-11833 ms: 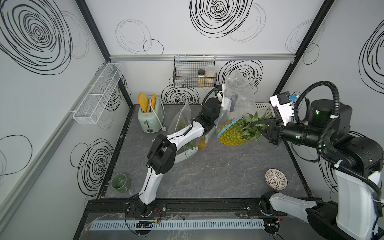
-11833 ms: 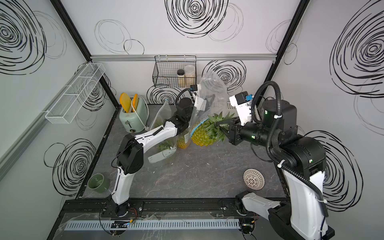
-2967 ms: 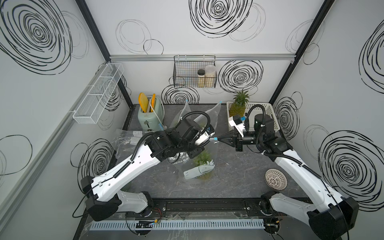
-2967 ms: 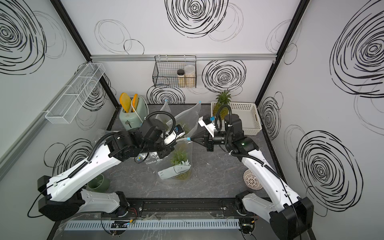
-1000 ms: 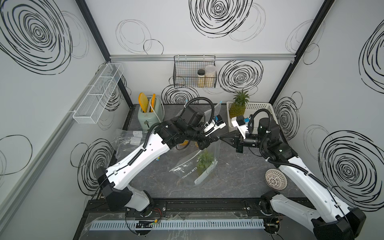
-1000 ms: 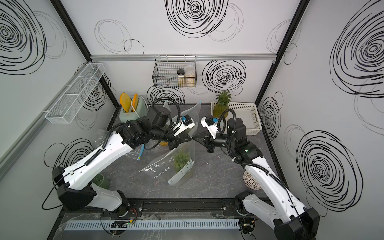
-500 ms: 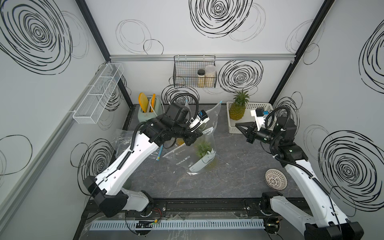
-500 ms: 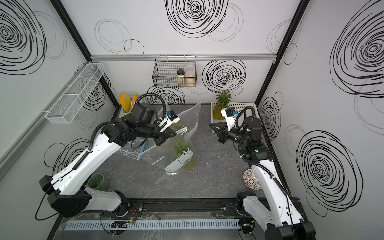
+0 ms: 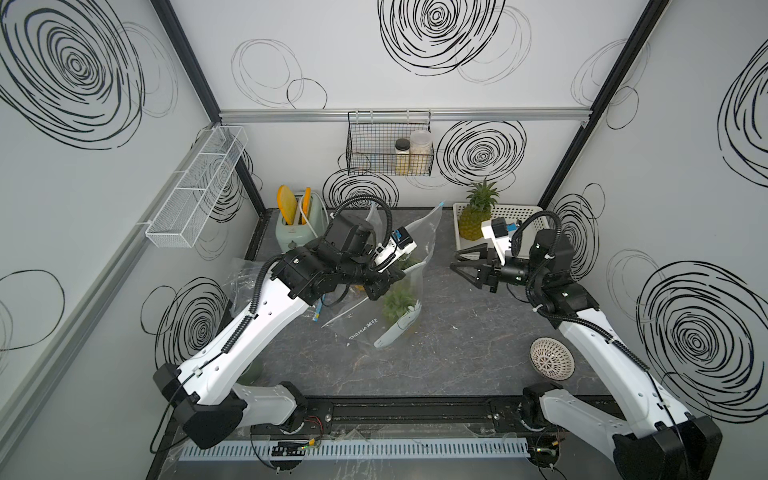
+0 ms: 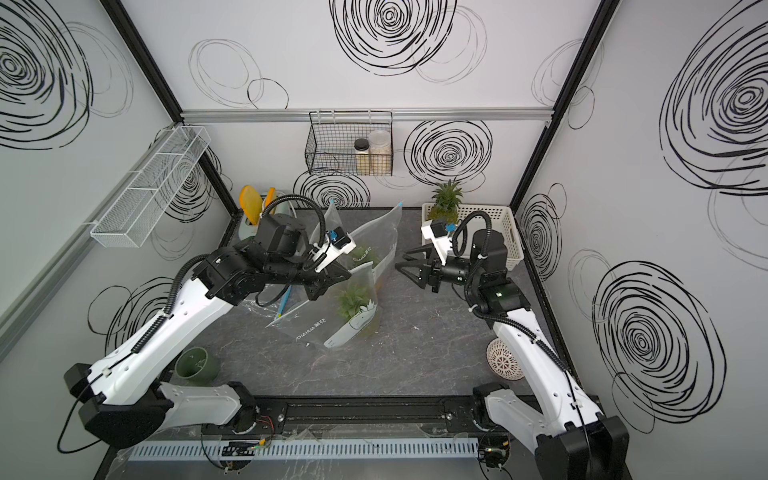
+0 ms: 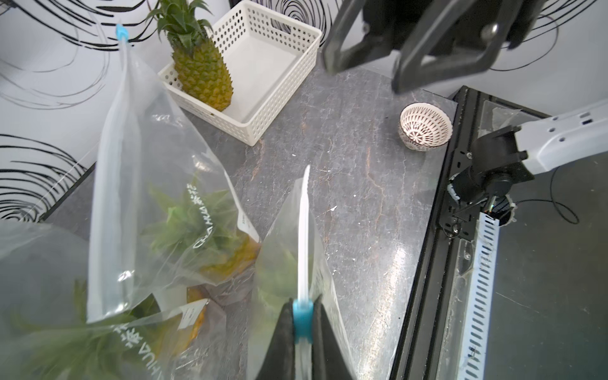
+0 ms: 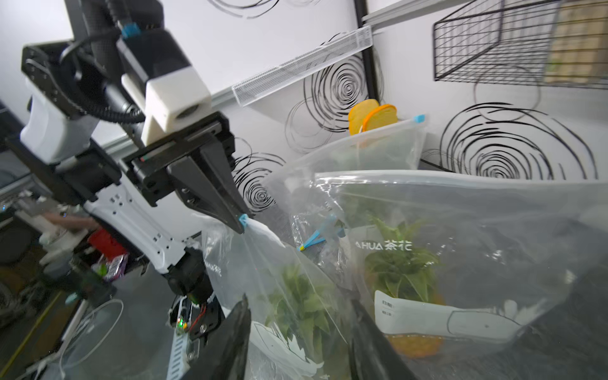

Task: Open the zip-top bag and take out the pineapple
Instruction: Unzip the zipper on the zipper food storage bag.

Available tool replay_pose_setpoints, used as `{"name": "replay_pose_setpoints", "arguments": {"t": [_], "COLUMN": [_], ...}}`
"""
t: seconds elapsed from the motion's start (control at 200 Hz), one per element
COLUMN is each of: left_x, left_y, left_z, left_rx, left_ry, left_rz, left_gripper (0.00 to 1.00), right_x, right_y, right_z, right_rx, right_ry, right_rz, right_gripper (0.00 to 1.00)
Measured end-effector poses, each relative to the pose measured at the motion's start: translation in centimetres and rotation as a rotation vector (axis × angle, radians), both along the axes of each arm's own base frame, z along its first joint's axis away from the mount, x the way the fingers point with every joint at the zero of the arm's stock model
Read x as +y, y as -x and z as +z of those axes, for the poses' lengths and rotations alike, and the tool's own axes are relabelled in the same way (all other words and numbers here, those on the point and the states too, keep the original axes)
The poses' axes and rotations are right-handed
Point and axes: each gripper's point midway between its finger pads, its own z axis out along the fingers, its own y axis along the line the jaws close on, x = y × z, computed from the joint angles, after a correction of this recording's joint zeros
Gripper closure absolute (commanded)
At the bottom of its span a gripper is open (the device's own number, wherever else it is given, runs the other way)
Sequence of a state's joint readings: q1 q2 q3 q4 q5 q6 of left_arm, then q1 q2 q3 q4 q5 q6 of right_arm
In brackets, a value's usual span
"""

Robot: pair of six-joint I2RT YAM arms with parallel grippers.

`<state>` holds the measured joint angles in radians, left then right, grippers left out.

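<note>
A clear zip-top bag (image 9: 374, 320) (image 10: 316, 328) hangs down to the tabletop from its blue slider (image 11: 302, 317). My left gripper (image 11: 302, 316) (image 9: 388, 282) is shut on that slider, also visible in the right wrist view (image 12: 244, 221). A white zip strip runs on from the slider. The pineapple (image 9: 397, 303) (image 12: 296, 309) stands inside the bag, green crown up. My right gripper (image 9: 454, 262) (image 10: 402, 258) (image 12: 299, 316) hovers to the right of the bag, apart from it. Its jaws are open and hold nothing.
Behind the held bag stands a second clear bag (image 9: 415, 245) with a pineapple, and a third bag (image 9: 245, 274) lies crumpled at the left. A white basket (image 9: 528, 210) at the back right holds a bare pineapple (image 9: 473, 220). Also here: toaster (image 9: 297, 224), patterned bowl (image 9: 552, 358), green cup (image 10: 196, 365).
My right gripper has let go of the bag, opened and drawn back to the right. My left gripper has carried the slider and bag to the left.
</note>
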<state>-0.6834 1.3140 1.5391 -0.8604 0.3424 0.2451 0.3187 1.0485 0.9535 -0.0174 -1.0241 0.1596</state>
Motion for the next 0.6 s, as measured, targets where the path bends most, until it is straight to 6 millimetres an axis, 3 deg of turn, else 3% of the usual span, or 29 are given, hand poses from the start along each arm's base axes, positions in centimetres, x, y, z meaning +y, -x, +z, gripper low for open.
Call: {"name": "replay_pose_setpoints", "arguments": {"t": [0.14,0.31,0.39,0.53,0.6], "left_x": [-1.3,-1.7,-1.8,-2.0,-2.0], "left_y": [0.0,0.0,-0.1,-0.1,-0.1], "left_z": [-0.6,-0.6,-0.5,-0.4,-0.5], "left_rx": [0.013,0.012,0.008,0.004,0.006], "left_ry": [0.004,0.010,0.016,0.023,0.025], "left_rz": [-0.036,-0.049,-0.051,-0.055,-0.058], "left_gripper": [1.00,1.00,1.00,1.00,1.00], "right_x": [2.5,3.9,4.3,4.9,5.1], "right_y": [0.8,0.8,0.8,1.0,0.9], "right_z": [-0.9,-1.9,-2.2,-2.4,-2.3], "right_rx": [0.016,0.035,0.037,0.042,0.038], "right_ry": [0.013,0.027,0.028,0.028,0.023], "right_rz": [0.101,0.151,0.163,0.182,0.183], "right_gripper": [0.45,0.46,0.51,0.69,0.72]}}
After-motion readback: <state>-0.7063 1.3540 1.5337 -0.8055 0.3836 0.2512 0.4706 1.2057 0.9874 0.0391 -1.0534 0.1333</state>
